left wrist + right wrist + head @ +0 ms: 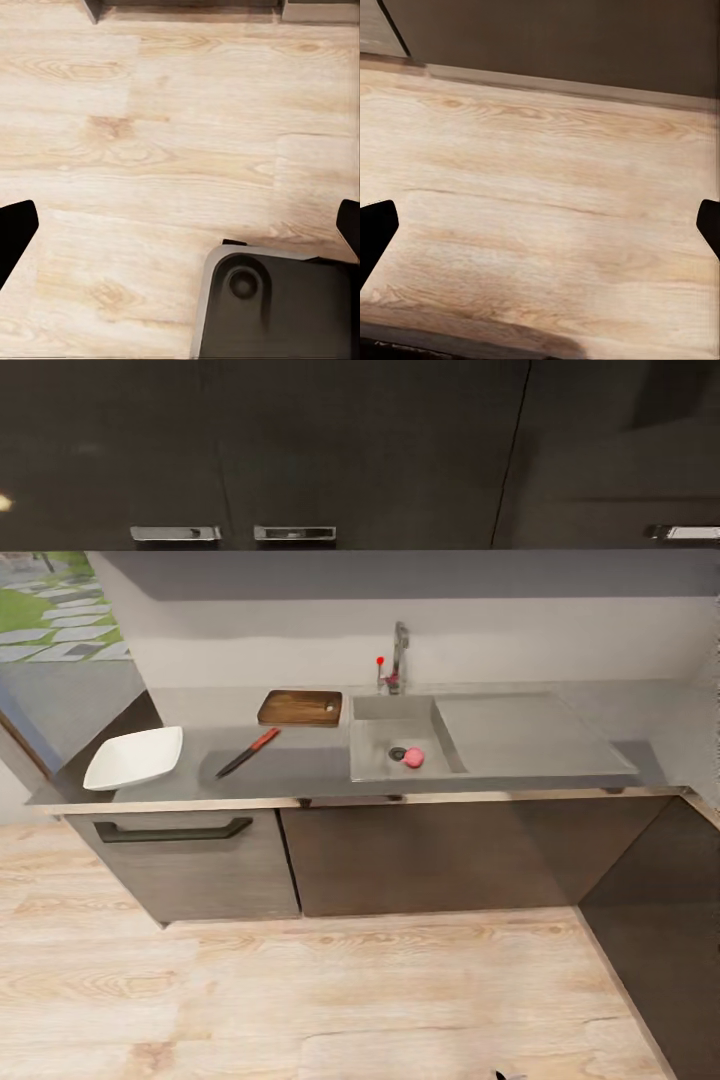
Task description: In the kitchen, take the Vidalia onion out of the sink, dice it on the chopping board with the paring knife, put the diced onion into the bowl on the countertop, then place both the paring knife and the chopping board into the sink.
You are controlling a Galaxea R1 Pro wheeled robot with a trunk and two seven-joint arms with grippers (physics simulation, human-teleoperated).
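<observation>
Room: kitchen with glossy black upper cabinets (300, 440) with chrome handles, grey wall, light wood floor (300, 990)
Worktop (300, 765): long grey surface above dark wood-grain lower cabinets (430, 860)
Sink (385, 755): steel basin set in the worktop, drainboard on its right, tap (398, 655) and red-knobbed lever behind
Onion (413, 757): small pink ball in the basin, just beside the drain
Board (299, 707): dark brown, flat on the worktop near the wall, left of the sink
Knife (247, 752): lies slantwise on the worktop between board and bowl; handle looks reddish here, blade dark
Bowl (134, 758): white, at the left end of the worktop
Hard to make out: a window or opening at far left, cut off by the frame edge
Left tool (180, 229): wrist view shows dark fingertips (16, 229) at both frame edges, spread wide over the floor, with the robot base (277, 307) below
Right tool (540, 229): fingertips (376, 229) likewise spread wide, nothing between them, over floor near a cabinet foot
</observation>
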